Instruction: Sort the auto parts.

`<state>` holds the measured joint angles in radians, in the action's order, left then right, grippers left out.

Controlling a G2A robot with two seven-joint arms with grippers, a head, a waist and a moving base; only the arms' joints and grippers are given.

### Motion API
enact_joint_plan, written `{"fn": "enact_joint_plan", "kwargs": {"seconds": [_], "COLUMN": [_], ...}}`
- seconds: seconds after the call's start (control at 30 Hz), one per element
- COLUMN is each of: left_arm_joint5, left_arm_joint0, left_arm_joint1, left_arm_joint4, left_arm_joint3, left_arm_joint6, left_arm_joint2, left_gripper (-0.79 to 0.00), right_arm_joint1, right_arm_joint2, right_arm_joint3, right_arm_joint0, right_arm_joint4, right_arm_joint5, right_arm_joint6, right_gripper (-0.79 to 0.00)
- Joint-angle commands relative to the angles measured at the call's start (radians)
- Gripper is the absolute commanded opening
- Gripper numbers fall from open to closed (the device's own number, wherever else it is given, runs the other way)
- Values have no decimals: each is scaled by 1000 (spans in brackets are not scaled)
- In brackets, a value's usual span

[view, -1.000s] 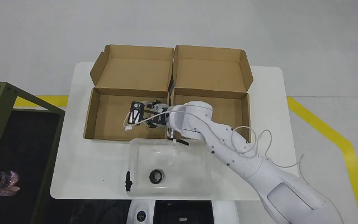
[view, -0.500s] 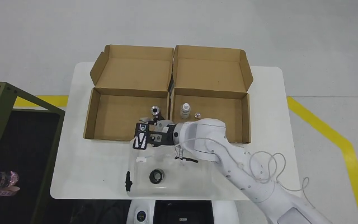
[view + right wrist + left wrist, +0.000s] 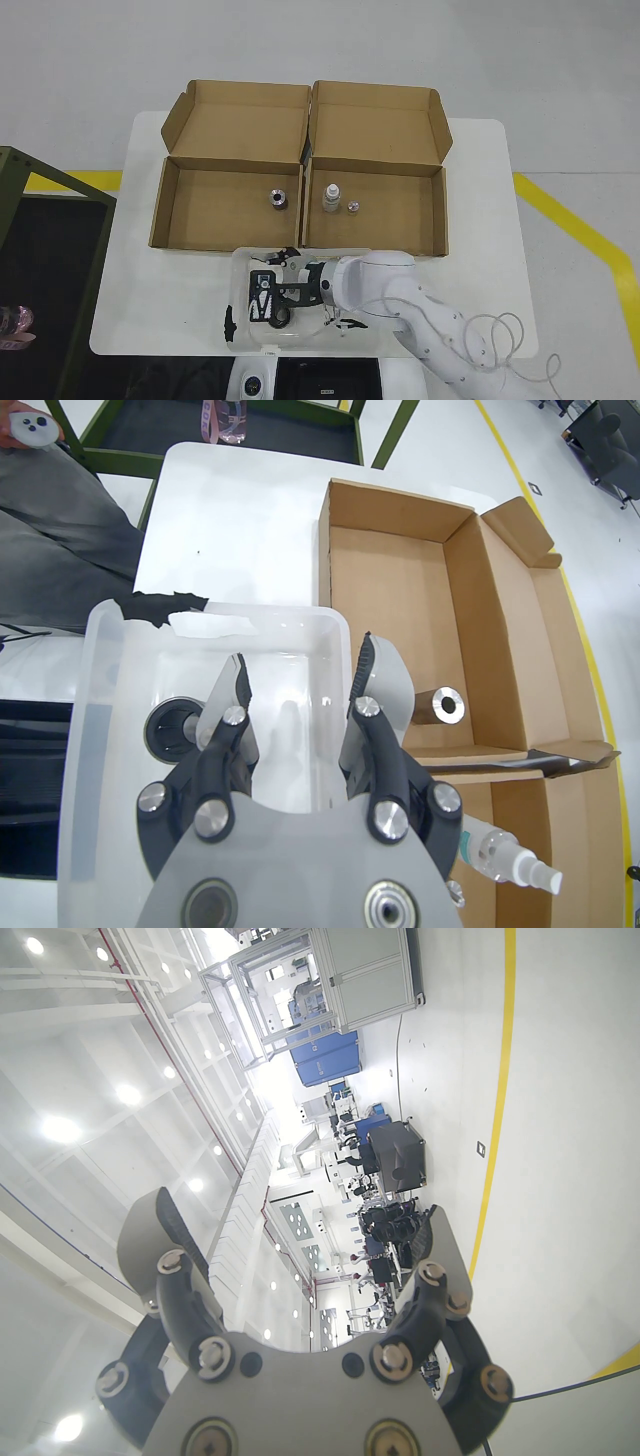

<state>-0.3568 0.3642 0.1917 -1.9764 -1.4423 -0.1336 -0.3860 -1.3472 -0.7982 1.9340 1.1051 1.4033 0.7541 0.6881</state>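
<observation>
From the left box (image 3: 205, 215), just behind the clear bin (image 3: 280, 612), the right gripper (image 3: 305, 655) has swung back over the bin, spread and empty. The metal sleeve (image 3: 274, 198) stays in that box, sorted; 1 black ring (image 3: 167, 727) waits in the bin.

Along the far half of the white table (image 3: 480, 200), two open brown cardboard boxes sit side by side, touching. In the left cardboard box (image 3: 200, 215) a short metal cylinder (image 3: 274, 198) lies right of middle, near the shared wall. Across that wall, in the right cardboard box (image 3: 400, 215), a small white plastic bottle (image 3: 330, 197) lies at the left end, with a small metal nut (image 3: 352, 207) just to its right. Nearer us, in front of where the boxes meet, sits the clear plastic bin (image 3: 250, 254). Inside it, in the near-left part, lies a black ring-shaped part (image 3: 165, 730), and the right gripper (image 3: 305, 665) hangs over the bin just beside it.
</observation>
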Motion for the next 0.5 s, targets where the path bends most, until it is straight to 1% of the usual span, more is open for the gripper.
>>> {"fn": "enact_joint_plan", "kwargs": {"seconds": [0.0,0.27,0.43,0.47], "left_arm_joint5": [0,0,0,0], "left_arm_joint0": [0,0,0,0], "left_arm_joint1": [0,0,0,0], "left_arm_joint4": [0,0,0,0], "left_arm_joint3": [0,0,0,0], "left_arm_joint6": [0,0,0,0], "left_arm_joint2": [0,0,0,0], "left_gripper": [0,0,0,0], "right_arm_joint1": [6,30,42,44], "right_arm_joint2": [-6,-19,-9,-8], "right_arm_joint3": [11,35,41,40], "right_arm_joint0": [16,81,117,121], "right_arm_joint4": [7,18,15,15], "right_arm_joint5": [14,85,120,122], "right_arm_joint6": [0,2,-1,-3], "right_gripper": [-397,-376,-320,-286]}}
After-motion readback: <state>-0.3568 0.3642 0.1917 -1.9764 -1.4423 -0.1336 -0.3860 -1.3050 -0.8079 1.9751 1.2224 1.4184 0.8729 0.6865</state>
